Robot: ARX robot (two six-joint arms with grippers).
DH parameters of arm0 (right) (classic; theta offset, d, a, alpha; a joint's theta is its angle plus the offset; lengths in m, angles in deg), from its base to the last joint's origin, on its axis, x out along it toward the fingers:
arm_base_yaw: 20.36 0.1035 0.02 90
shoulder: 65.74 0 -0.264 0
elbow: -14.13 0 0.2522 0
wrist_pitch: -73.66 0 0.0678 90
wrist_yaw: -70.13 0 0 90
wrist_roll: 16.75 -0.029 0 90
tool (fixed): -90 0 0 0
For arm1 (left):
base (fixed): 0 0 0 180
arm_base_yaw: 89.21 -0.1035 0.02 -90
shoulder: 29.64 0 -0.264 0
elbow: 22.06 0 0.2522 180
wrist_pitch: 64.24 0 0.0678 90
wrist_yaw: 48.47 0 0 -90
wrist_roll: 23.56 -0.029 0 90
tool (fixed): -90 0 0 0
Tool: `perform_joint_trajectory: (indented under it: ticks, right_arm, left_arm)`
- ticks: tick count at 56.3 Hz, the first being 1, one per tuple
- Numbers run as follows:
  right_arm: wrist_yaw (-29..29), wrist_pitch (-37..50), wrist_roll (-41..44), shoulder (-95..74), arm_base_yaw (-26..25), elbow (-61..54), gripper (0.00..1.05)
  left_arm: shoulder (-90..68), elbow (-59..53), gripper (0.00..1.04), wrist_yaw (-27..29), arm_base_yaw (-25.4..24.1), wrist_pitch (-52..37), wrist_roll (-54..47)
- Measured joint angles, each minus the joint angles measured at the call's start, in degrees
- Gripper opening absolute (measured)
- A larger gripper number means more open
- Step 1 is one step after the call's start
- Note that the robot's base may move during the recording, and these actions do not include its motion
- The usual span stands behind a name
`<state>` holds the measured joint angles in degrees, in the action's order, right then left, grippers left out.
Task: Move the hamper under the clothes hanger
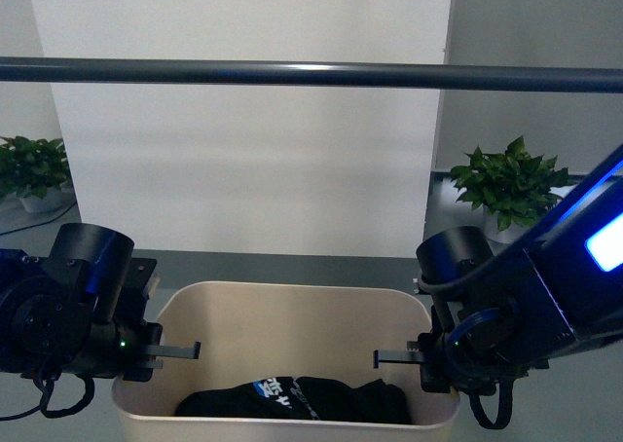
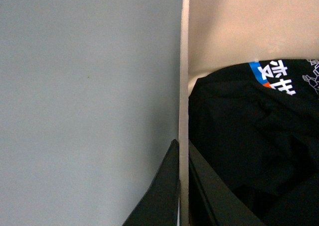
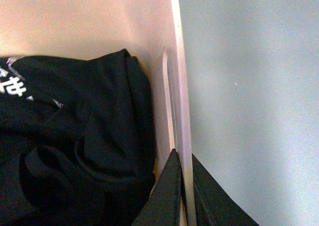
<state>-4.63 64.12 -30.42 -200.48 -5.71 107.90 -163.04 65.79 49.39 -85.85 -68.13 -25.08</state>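
1. front view: the hamper stands on the floor between both arms, and the clothes hanger crosses above it. it looks roughly under the bar, though depth is unclear. letting go probably remains. the left gripper and right gripper reach its side rims.
2. left wrist view: only here is the left gripper seen pinching the rim, one jaw inside, one outside. a black garment lies within.
3. right wrist view: the right gripper pinches the opposite rim likewise.

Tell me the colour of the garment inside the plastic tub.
The crumpled cloth garment is black with white-and-blue print; left wrist view.
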Motion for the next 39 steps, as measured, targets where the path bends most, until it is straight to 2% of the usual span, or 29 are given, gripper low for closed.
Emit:
perform_joint_trajectory:
  ticks: [5,10,33,35,39]
  right_arm:
    - [3.82,-2.23,-7.69,-1.05,0.76,1.66,0.03]
    - [4.13,-1.95,-11.21,-2.73,1.22,1.90,0.03]
    - [4.24,2.25,-14.40,-7.19,2.43,1.64,0.03]
    - [4.20,2.60,-14.43,-7.37,2.54,1.64,0.04]
    - [4.48,2.99,-15.17,-7.58,2.62,1.55,0.19]
  left_arm:
    - [-1.66,1.05,0.04,-0.96,0.39,-0.02,-1.55]
    - [-3.65,1.07,0.04,-0.72,0.61,-0.85,-2.19]
    - [-8.17,1.09,0.05,-0.07,0.48,-3.82,-2.29]
    - [-8.17,1.14,0.11,0.11,0.44,-3.39,-2.32]
    - [-8.17,1.11,0.26,0.00,0.42,-3.13,-2.45]
